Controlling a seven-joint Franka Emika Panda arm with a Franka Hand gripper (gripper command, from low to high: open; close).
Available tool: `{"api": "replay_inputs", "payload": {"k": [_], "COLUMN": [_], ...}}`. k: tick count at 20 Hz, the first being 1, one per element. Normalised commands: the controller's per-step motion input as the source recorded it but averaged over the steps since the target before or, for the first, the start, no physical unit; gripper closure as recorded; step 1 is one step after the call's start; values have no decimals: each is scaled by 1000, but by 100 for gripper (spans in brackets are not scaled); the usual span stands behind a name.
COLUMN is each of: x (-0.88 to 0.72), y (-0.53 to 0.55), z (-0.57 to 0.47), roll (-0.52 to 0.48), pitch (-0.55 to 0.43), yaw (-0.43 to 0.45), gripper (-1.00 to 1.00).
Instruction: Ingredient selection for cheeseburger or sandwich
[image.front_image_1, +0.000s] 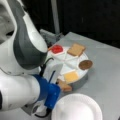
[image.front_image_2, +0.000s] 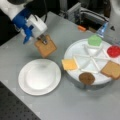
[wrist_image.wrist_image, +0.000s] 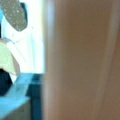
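Below my tool (image.front_image_2: 43, 39), clenched on a toast square (image.front_image_2: 46, 47), lies the bare plate (image.front_image_2: 39, 76); placing the base calls for lowering.

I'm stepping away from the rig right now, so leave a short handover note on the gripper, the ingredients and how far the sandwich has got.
Gripper: shut on one toast square, held tilted in the air between the segmented tray and the white paper plate.
On the tray: second toast square, tomato round, lettuce disc, cheese square, patty.
Done: one toast lifted off the tray.
Left: nothing lies on the plate, so no stack is started and every other ingredient is untouched.
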Motion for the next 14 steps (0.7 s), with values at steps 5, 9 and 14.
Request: {"api": "replay_inputs", "payload": {"k": [5,9,14], "x": [599,586,631], "y": [-89,-214,-383], "z": [-97,-43,20], "roll": [81,56,101], "pitch": [92,134,158], "yaw": [122,61,61], "gripper": [100,100,100]}}
